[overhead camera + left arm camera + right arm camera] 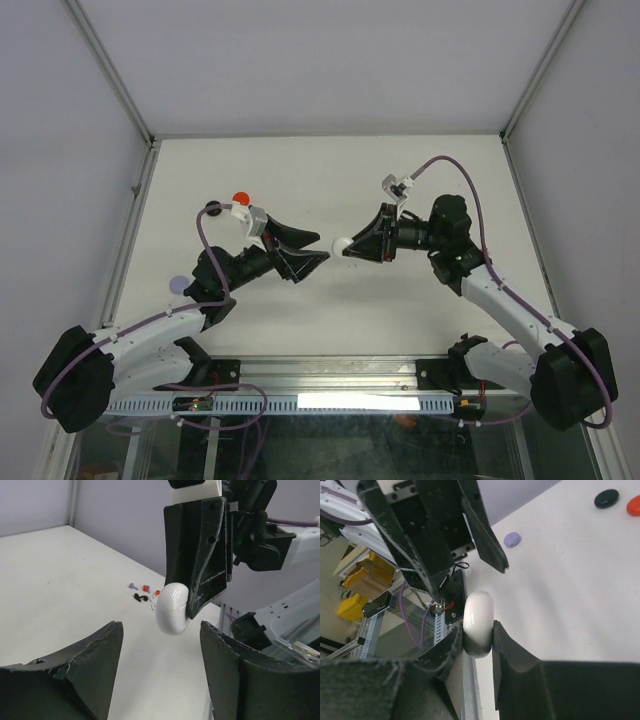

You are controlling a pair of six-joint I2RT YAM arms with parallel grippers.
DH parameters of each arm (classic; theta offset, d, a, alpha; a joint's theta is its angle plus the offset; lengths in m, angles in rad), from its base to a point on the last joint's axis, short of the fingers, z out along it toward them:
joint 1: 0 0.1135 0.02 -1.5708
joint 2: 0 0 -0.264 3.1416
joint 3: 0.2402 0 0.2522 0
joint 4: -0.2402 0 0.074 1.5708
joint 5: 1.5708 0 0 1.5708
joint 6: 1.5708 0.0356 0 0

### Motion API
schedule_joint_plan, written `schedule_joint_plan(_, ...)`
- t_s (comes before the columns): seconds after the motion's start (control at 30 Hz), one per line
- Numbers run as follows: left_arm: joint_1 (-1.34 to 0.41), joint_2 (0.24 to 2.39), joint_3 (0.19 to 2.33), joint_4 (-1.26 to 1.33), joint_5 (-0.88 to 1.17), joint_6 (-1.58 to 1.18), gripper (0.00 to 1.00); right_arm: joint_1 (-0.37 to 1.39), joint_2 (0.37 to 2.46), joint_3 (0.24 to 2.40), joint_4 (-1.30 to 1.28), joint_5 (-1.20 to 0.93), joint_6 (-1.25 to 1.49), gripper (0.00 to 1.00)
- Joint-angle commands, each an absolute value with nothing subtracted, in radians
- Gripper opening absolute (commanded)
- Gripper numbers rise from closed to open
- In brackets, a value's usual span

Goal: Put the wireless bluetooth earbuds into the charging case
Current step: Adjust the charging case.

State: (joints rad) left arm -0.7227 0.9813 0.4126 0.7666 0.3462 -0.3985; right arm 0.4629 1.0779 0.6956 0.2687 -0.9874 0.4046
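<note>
The charging case (340, 244), a smooth white rounded shell with its lid closed, hangs above the table's middle. My right gripper (351, 247) is shut on it, a pad pressed on each flat side (479, 615). Facing it from the left, my left gripper (321, 248) stands open with nothing between its fingers. In the left wrist view the case (171, 611) sits just beyond and above the gap of the left gripper (161, 630). I cannot pick out the earbuds for sure. Tiny purple, red, black and white pieces (144, 593) lie on the table behind the case.
A red oval (240, 198) and a black oval (212, 208) lie at the back left by the left arm's cable. A lilac oval (178, 284) lies near the left edge. Grey walls with metal posts close in the table; a metal rail (330, 400) runs along the near edge.
</note>
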Motion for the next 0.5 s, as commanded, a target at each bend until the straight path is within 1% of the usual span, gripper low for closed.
schedule_joint_plan(0.0,-0.716,1.037,0.384,0.991,0.407,-0.578,0.63,0.475,1.081,0.677,0.578,-1.072,0.54,0.0)
schedule_joint_plan(0.2,-0.717,1.081,0.394,1.038,0.433,-0.637,0.58,0.493,1.108,0.69,0.606,-1.086,0.549,0.0)
schedule_joint_plan(0.47,-0.717,1.12,0.441,0.989,0.508,-0.637,0.44,0.506,1.118,0.689,0.605,-1.086,0.536,0.0)
